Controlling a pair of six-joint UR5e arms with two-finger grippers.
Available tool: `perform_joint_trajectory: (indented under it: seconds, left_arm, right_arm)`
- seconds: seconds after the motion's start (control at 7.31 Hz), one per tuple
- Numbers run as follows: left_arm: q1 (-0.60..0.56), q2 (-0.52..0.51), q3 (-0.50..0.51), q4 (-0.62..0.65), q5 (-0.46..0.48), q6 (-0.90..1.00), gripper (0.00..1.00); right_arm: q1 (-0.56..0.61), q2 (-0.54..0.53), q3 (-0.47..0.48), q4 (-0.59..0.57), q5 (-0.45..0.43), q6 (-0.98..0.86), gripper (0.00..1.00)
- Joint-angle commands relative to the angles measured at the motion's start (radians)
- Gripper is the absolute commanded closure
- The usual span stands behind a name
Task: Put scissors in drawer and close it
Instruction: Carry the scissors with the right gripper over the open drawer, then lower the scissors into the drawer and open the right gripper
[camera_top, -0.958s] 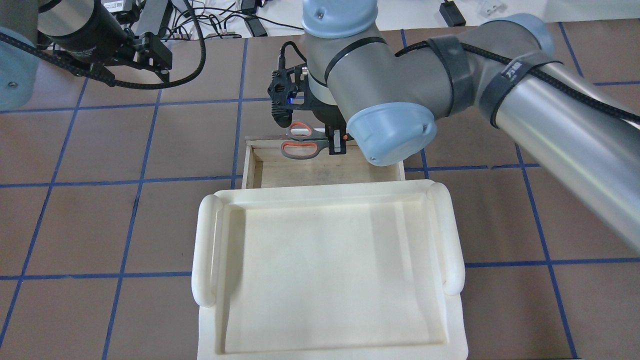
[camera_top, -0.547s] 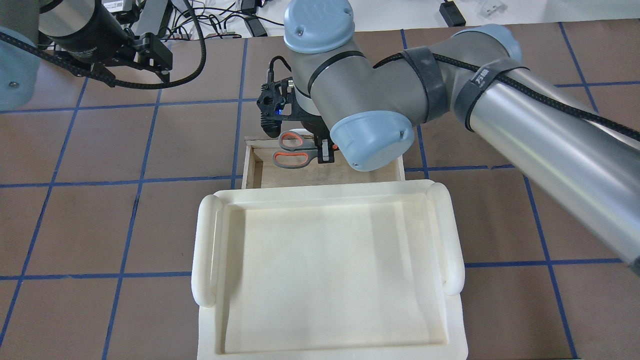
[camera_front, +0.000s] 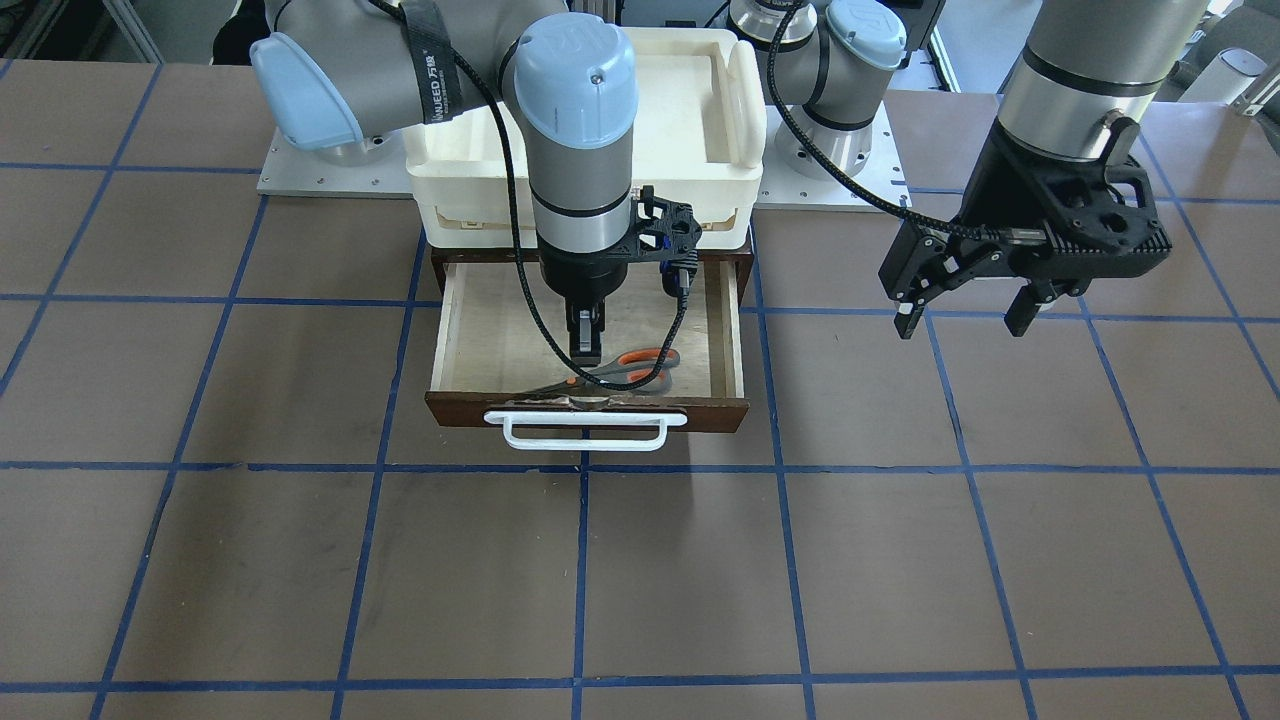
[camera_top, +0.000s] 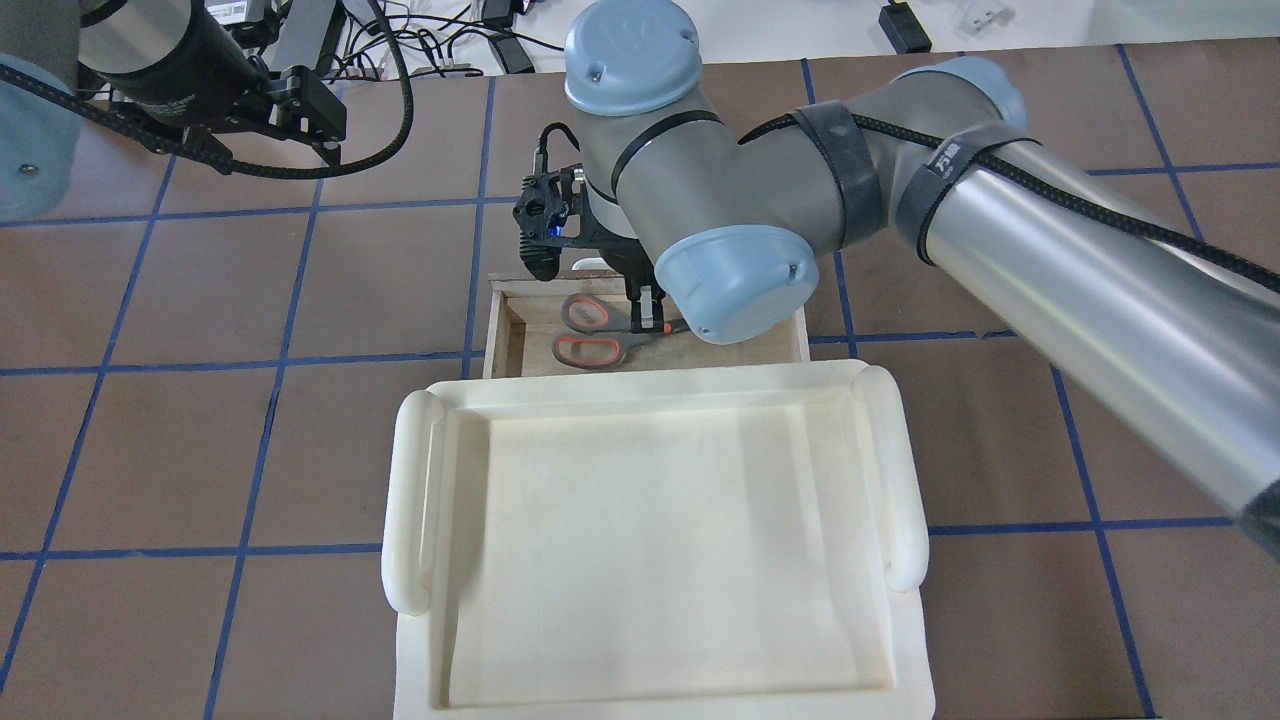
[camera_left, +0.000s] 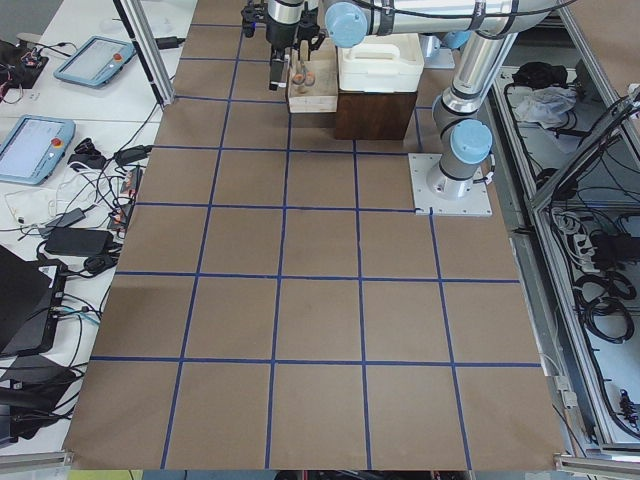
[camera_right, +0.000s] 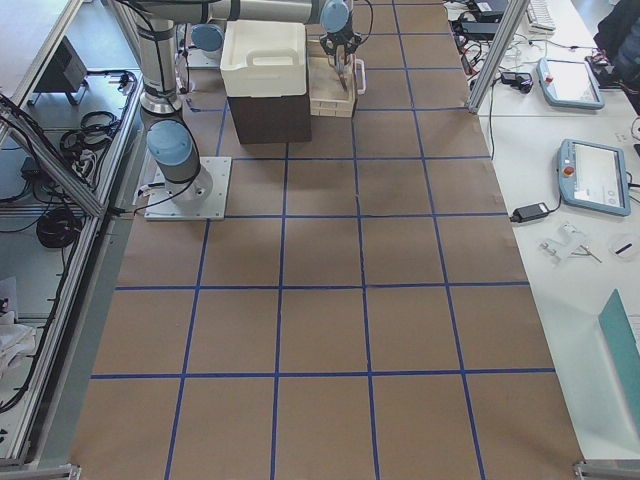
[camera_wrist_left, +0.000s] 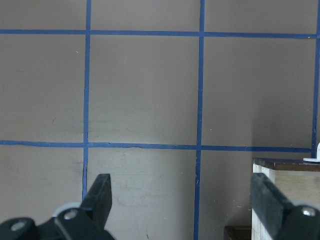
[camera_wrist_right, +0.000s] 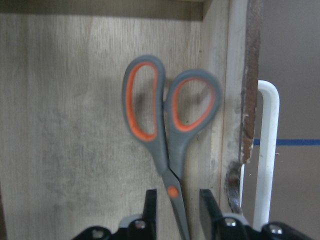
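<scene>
1. Overhead exterior view: the right arm reaches in from the right with its wrist pointing straight down. The right gripper (camera_top: 646, 316) is dipped into the open drawer (camera_top: 497, 330).
2. The right wrist camera shows its fingers (camera_wrist_right: 151, 210) slightly parted, with a thin gap on either side of the blades, so they pinch nothing.
3. The scissors (camera_wrist_right: 167, 150) lie on the pale drawer floor. Their pivot is between the fingers, both orange-lined loops are out beyond the fingertips, and the blades run back under the gripper body. The chipped drawer front runs just beside one finger, with the white bar handle (camera_wrist_right: 267, 150) outside it.
4. The left arm hangs well off to the side, wrist down over the table (camera_wrist_left: 145, 90). The left gripper (camera_front: 965, 318) has its fingers spread wide with nothing between them.
5. Half a second ago the loops sat closer to the handle side of the drawer. Now they lie nearer the tray and a little skewed. The right wrist has barely shifted since then, though a second ago it was further right. The left arm is unchanged.
6. Counted: two arms, two grippers, one pair of scissors, one drawer, one bar handle and one white tray (camera_top: 410, 500) above the back of the drawer.
</scene>
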Motion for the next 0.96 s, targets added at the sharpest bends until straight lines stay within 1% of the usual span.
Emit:
perform_joint_trajectory:
  seconds: [0.0,0.14,0.41,0.68,0.82]
  left_arm:
    - [0.001,-0.007,0.000,0.000,-0.004,0.000,0.00]
    - [0.003,-0.007,0.000,0.002,-0.001,0.000,0.00]
    - [0.004,-0.006,0.000,0.000,-0.001,0.014,0.00]
    - [0.038,-0.015,-0.001,-0.001,-0.004,0.043,0.00]
    - [0.040,-0.024,0.002,0.002,-0.002,0.035,0.00]
  right_arm:
    - [0.000,-0.007,-0.003,-0.001,-0.002,0.006,0.00]
    - [-0.009,-0.022,-0.011,-0.001,-0.008,0.006,0.00]
    - [-0.049,-0.086,-0.019,-0.001,-0.019,0.012,0.00]
    - [-0.163,-0.160,-0.017,0.042,-0.008,0.029,0.00]
    - [-0.220,-0.204,-0.017,0.069,-0.006,0.099,0.00]
